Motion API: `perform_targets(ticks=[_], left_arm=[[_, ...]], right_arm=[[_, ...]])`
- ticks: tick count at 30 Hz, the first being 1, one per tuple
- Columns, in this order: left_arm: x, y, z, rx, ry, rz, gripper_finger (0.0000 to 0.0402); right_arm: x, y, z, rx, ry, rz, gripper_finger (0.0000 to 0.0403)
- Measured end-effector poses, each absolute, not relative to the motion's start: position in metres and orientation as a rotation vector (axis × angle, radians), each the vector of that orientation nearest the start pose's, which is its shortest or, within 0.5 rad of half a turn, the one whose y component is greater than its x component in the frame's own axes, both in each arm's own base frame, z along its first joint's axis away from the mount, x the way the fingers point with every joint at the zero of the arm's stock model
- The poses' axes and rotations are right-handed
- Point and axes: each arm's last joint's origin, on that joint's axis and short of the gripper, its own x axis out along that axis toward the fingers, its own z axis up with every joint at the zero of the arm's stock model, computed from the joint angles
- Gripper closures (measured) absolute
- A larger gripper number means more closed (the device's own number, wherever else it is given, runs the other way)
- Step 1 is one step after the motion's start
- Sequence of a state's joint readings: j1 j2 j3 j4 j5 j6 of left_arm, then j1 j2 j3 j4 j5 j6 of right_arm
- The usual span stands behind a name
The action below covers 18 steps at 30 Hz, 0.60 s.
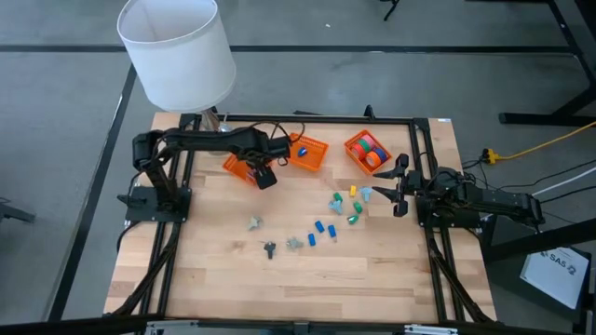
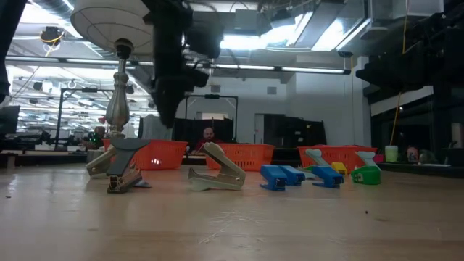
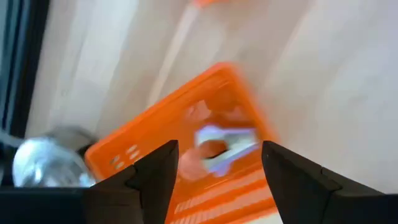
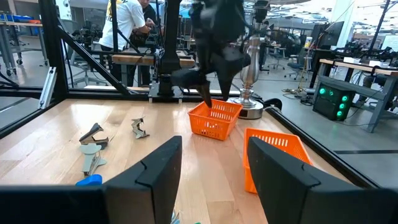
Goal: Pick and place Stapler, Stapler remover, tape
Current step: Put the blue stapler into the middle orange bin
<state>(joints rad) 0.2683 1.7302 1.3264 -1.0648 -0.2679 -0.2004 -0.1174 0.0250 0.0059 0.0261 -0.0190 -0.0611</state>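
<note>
Between my left gripper's (image 3: pixel 214 180) parted, empty fingers sits an orange basket (image 3: pixel 155 143) holding a pale staple remover (image 3: pixel 224 140). Overhead, tape rolls (image 1: pixel 371 149) fill the basket at two o'clock; my right gripper (image 1: pixel 399 186) waits open at three o'clock.

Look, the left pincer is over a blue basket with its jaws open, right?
Almost. The basket is orange, not blue; the left wrist view shows it. The left pincer is over it with its jaws open.
</note>
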Motion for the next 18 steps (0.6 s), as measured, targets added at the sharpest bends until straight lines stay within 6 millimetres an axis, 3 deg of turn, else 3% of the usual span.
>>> perform_targets(ticks=[6, 18], left_arm=[[0.326, 0.064, 0.243, -0.027, 1.358, 0.428, 0.0171], [0.362, -0.01, 0.249, 0.236, 1.064, 0.022, 0.018]], right_arm=[[0.098, -0.011, 0.166, -0.062, -0.004, -0.099, 0.0214], [0.098, -0.011, 0.166, -0.061, -0.004, -0.099, 0.0214]])
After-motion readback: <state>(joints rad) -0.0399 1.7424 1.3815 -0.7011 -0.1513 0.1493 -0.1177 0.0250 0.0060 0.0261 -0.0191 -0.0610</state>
